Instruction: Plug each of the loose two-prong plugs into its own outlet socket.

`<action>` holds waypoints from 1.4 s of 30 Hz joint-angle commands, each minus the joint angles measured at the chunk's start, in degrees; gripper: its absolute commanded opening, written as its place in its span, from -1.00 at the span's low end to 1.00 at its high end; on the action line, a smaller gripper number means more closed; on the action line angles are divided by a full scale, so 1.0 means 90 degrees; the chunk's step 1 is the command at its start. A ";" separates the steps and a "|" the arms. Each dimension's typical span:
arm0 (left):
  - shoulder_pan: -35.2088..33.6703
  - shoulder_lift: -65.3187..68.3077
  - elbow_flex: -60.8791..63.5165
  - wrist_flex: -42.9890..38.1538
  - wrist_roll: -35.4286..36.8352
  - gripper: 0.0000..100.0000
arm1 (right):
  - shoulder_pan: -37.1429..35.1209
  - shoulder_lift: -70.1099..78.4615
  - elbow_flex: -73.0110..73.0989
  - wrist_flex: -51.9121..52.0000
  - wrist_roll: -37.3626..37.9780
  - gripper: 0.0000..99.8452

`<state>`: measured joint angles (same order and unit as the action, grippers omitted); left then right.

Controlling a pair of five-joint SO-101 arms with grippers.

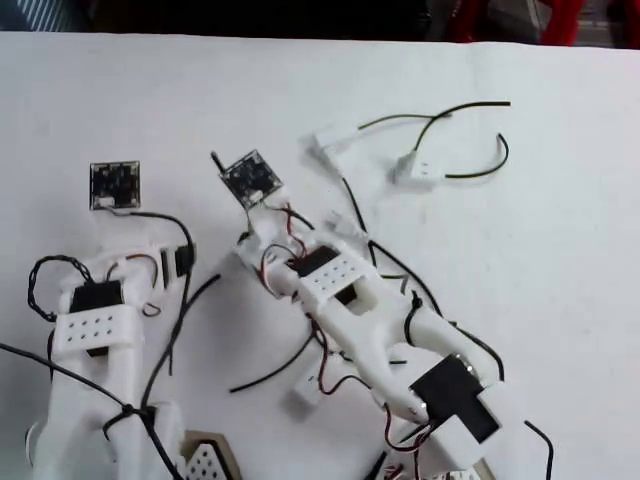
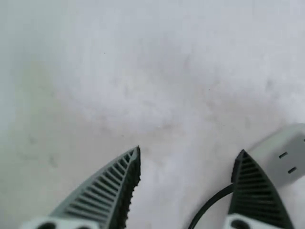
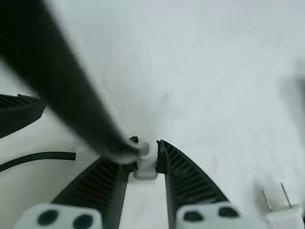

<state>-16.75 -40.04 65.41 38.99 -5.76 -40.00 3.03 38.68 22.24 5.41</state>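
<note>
My right gripper (image 3: 147,145) is shut on a small white plug body (image 3: 145,167) with a thick black cord (image 3: 62,90) running off it. A loose white two-prong plug (image 3: 284,212) lies close beside one finger. My left gripper (image 2: 190,160) is open just above the bare table. A grey-white outlet socket (image 2: 286,152) with two slots lies past its outer finger, with a black cord (image 2: 209,207) near it. In the high view the right arm (image 1: 345,290) lies across the table's middle and the left arm (image 1: 95,320) is at the lower left.
Farther back on the white table (image 1: 540,260) lie a white plug piece (image 1: 325,145) and a white socket block (image 1: 415,168), each on a curling black cord. Another white piece (image 1: 303,388) lies by the right arm. Loose cords cross between the arms.
</note>
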 commanded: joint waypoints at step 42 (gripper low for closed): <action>-0.0083 -0.0210 0.0098 -0.0332 0.0049 -0.40 | 0.0093 0.0210 -0.1504 0.1490 -0.0303 -0.97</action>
<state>-16.84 -40.04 66.64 37.41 -5.76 -40.44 3.74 27.34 36.04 2.95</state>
